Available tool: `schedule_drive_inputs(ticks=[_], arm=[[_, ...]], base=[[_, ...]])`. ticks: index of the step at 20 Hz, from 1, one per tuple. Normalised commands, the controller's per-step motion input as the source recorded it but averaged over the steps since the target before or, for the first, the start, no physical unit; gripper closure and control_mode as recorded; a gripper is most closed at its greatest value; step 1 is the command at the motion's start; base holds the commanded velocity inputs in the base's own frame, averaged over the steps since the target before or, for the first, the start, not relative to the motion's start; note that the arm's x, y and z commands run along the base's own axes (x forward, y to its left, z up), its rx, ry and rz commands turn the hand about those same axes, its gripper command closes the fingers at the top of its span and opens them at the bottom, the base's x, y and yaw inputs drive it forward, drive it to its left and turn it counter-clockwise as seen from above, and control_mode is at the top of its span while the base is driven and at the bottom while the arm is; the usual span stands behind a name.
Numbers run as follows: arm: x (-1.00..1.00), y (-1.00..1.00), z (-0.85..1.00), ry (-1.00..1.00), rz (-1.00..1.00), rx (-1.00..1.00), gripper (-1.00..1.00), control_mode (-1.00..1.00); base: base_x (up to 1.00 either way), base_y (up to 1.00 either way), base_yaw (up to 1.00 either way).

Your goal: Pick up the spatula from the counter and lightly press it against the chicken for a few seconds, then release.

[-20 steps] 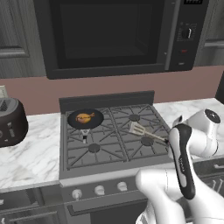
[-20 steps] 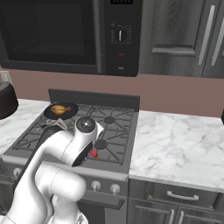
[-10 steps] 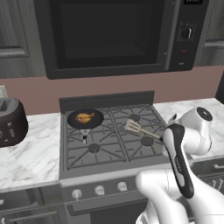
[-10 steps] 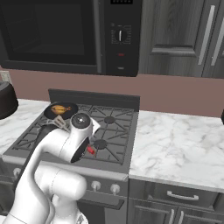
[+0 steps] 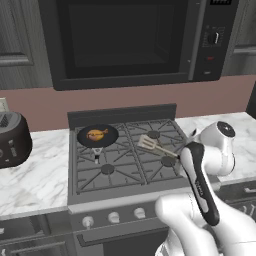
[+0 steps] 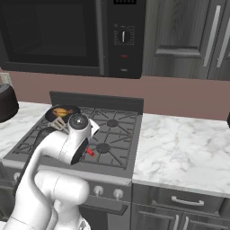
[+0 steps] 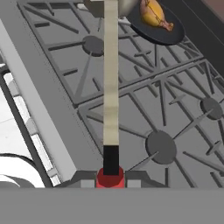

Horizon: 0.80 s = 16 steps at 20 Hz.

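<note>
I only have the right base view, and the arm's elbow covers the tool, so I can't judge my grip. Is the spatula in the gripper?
Observer: Yes. In the hand view the gripper is shut on the dark end of the spatula handle.
Operator: Is the blade on the chicken yet?
Observer: No. In the left base view the blade is over the middle of the stove, apart from the chicken.
Operator: Which way is the chicken from the blade?
Observer: To the robot's left, in the pan on the back left burner.
</note>
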Motion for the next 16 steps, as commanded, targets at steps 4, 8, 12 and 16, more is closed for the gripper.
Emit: schedule_drive_inputs(ticks=[4, 8, 12, 16], arm=[[0.24, 0.13, 0.0, 0.0, 0.0, 0.0, 1.0, -1.0], [0.33, 0.17, 0.0, 0.0, 0.0, 0.0, 1.0, -1.0], [0.32, 0.13, 0.0, 0.0, 0.0, 0.0, 1.0, -1.0], [0.26, 0.12, 0.02, 0.0, 0.0, 0.0, 1.0, -1.0]], base=[[0.0, 0.0, 0.0], [0.0, 0.0, 0.0], [0.0, 0.0, 0.0], [0.0, 0.0, 0.0]])
